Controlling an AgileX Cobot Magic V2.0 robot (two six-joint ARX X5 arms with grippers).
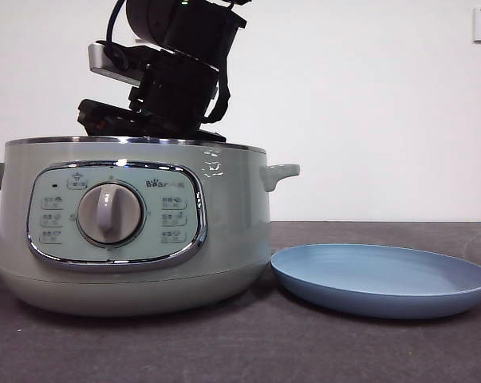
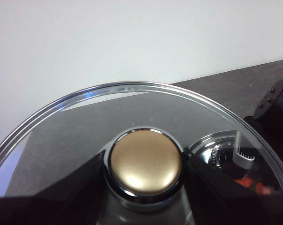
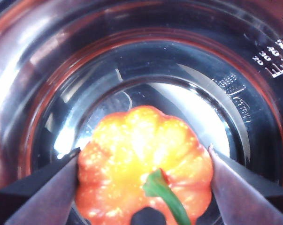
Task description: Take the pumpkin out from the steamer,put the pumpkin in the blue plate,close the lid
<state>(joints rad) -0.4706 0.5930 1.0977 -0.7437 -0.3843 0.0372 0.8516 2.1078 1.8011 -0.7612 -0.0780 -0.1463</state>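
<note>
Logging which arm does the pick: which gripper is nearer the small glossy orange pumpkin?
Right. The right gripper is down inside the steamer, its jaws on either side of the pumpkin. The left gripper is off to the side, holding the glass lid by its knob.

The steamer (image 1: 232, 215) is made of smooth pale green plastic with a soft sheen, and its control panel is framed in polished chrome. The rim of the steamer is bright metal, and its inner wall, seen in the right wrist view, is mirror-like steel with engraved marks. The pumpkin (image 3: 143, 161) is glossy orange plastic with strong highlights, and its green stem is also shiny. The lid (image 2: 75, 122) is clear glass bound by a polished chrome rim; its knob (image 2: 145, 161) looks satin, with a chrome ring under it. The blue plate (image 1: 384, 279) is matt and smooth. The table (image 1: 240, 351) is dark, dull and slightly rough.
</note>
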